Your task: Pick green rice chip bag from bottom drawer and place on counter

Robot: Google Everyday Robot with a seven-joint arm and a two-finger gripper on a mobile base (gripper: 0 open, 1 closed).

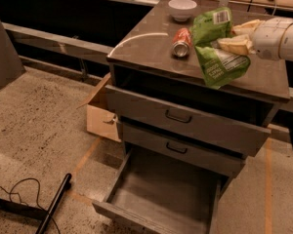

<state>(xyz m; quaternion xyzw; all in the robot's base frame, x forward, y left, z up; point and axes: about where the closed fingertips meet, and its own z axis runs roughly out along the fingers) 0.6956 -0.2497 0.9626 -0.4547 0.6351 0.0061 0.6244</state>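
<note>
My gripper (237, 37) comes in from the right over the counter (146, 50) and is shut on the green rice chip bag (214, 48). The bag hangs upright from the fingers (234, 45), barcode at the top, its lower end close to the counter top near the front right. The bottom drawer (161, 194) stands pulled open below, its grey floor bare. The two upper drawers with dark handles are partly pulled out.
An orange-red soda can (181, 42) lies on its side on the counter just left of the bag. A white bowl (182, 8) sits at the counter's back. A cardboard box (101, 113) stands on the floor left of the cabinet. A black pole and cable (51, 206) lie at lower left.
</note>
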